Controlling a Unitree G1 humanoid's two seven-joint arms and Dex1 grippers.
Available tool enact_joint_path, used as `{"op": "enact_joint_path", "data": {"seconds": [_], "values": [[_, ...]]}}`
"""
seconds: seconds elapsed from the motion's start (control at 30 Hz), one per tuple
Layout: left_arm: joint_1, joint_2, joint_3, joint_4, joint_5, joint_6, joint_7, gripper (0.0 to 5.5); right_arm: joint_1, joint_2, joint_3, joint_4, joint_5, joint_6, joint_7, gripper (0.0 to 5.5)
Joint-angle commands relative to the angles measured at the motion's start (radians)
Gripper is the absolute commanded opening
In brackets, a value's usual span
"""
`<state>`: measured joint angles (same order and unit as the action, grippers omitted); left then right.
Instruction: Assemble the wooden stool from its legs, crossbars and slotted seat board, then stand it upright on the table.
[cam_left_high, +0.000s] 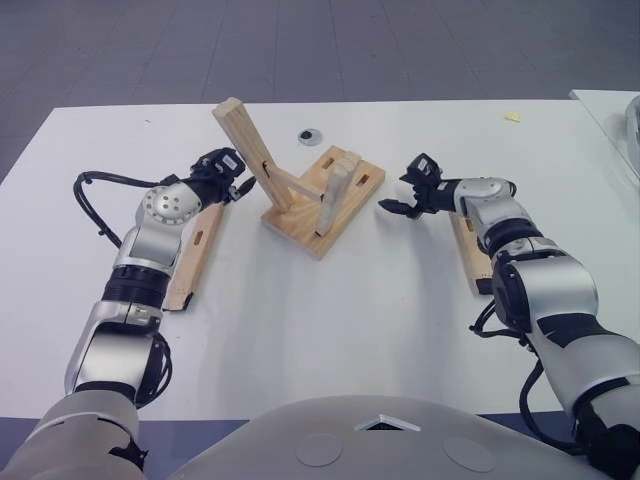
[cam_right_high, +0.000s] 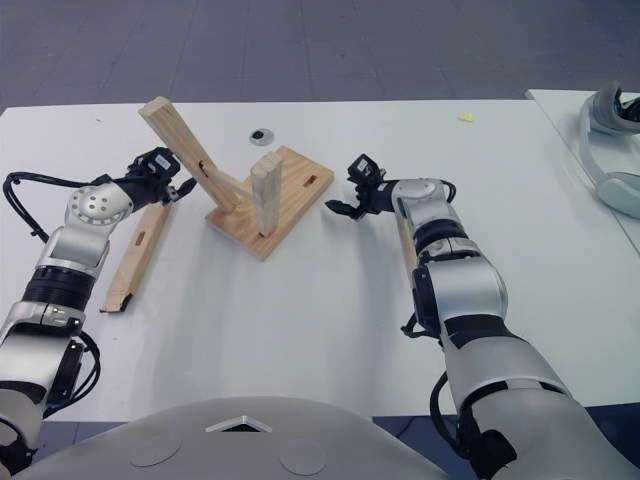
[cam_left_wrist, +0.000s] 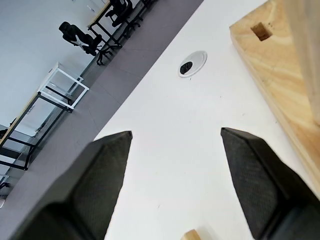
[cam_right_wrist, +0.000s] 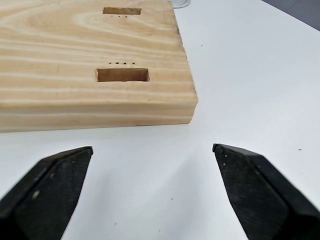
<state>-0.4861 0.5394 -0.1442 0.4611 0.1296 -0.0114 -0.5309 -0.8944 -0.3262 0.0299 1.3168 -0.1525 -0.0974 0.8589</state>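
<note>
Judging the stool roughly half-built, I see the board (cam_right_wrist: 90, 45) lying flat just ahead of my right gripper's (cam_right_wrist: 152, 149) wide-spread, empty fingers, with an upright leg (cam_left_high: 335, 195) and a leaning leg (cam_left_high: 250, 140) slotted in. My left gripper (cam_left_wrist: 176, 132), equally wide and empty, sits beside the leaning leg. Two loose legs (cam_left_high: 195, 255) lie behind the fingers, under my arms; fitting them and righting the stool remain.

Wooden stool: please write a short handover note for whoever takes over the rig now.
Left end effector: open, empty, by the tilted pale wooden leg.
Right end effector: open, empty, facing the flat slotted wooden seat board.
Done: board lies on the white table with that leg, an upright wooden leg and a short crossbar in place.
Left: loose wooden bar by left forearm, another by right; then stand it up.
</note>
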Motion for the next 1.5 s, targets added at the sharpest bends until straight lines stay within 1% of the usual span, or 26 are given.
{"op": "enact_joint_path", "data": {"seconds": [0.03,0.13,0.27,0.37,0.43,0.5,0.6,0.7,0.8,0.93,1.07,1.2,1.3,1.37,1.5], "values": [[-0.028,-0.03,0.004,0.034,-0.001,-0.054,0.013,3.3,-0.014,-0.019,-0.016,-0.01,0.014,-0.013,-0.019,4.5],[-0.082,-0.063,0.002,0.101,0.001,-0.153,0.022,3.3,-0.008,-0.017,-0.019,-0.011,0.011,-0.024,-0.026,4.5],[-0.104,-0.086,0.017,0.13,-0.009,-0.198,0.036,3.3,-0.032,0.0,-0.035,-0.029,0.035,-0.026,0.024,4.5],[-0.076,-0.068,0.025,0.137,-0.007,-0.212,0.029,3.3,-0.018,0.007,-0.069,-0.098,0.131,0.054,0.26,4.5],[-0.053,-0.049,0.037,0.139,-0.009,-0.215,0.028,3.3,0.003,0.014,-0.077,-0.16,0.184,0.098,0.375,4.5],[-0.04,-0.042,0.046,0.14,-0.011,-0.215,0.027,3.3,0.018,0.014,-0.065,-0.219,0.207,0.131,0.438,4.5],[-0.012,-0.028,0.063,0.155,-0.016,-0.217,0.029,3.3,0.044,-0.001,-0.005,-0.324,0.202,0.182,0.541,4.5],[0.027,-0.009,0.084,0.152,-0.018,-0.216,0.034,3.3,0.06,-0.018,0.06,-0.381,0.173,0.228,0.605,4.5],[0.056,0.001,0.097,0.142,-0.017,-0.215,0.038,3.3,0.068,-0.017,0.083,-0.406,0.182,0.251,0.611,4.5],[0.115,0.016,0.113,0.108,-0.013,-0.203,0.048,3.3,0.042,0.017,0.07,-0.439,0.236,0.312,0.611,4.5],[0.176,0.025,0.135,0.068,-0.02,-0.186,0.053,3.3,0.034,0.042,0.077,-0.546,0.308,0.443,0.656,4.5],[0.201,0.013,0.14,0.048,-0.019,-0.174,0.06,3.3,0.056,0.04,0.103,-0.669,0.355,0.57,0.682,4.5],[0.209,0.009,0.137,0.037,-0.018,-0.169,0.061,3.3,0.062,0.048,0.09,-0.746,0.412,0.679,0.662,4.5],[0.216,0.01,0.135,0.032,-0.017,-0.166,0.062,3.3,0.046,0.069,0.074,-0.768,0.438,0.713,0.619,4.5],[0.215,0.002,0.127,0.023,-0.013,-0.158,0.063,3.3,0.04,0.081,0.057,-0.77,0.464,0.71,0.558,3.77]]}}
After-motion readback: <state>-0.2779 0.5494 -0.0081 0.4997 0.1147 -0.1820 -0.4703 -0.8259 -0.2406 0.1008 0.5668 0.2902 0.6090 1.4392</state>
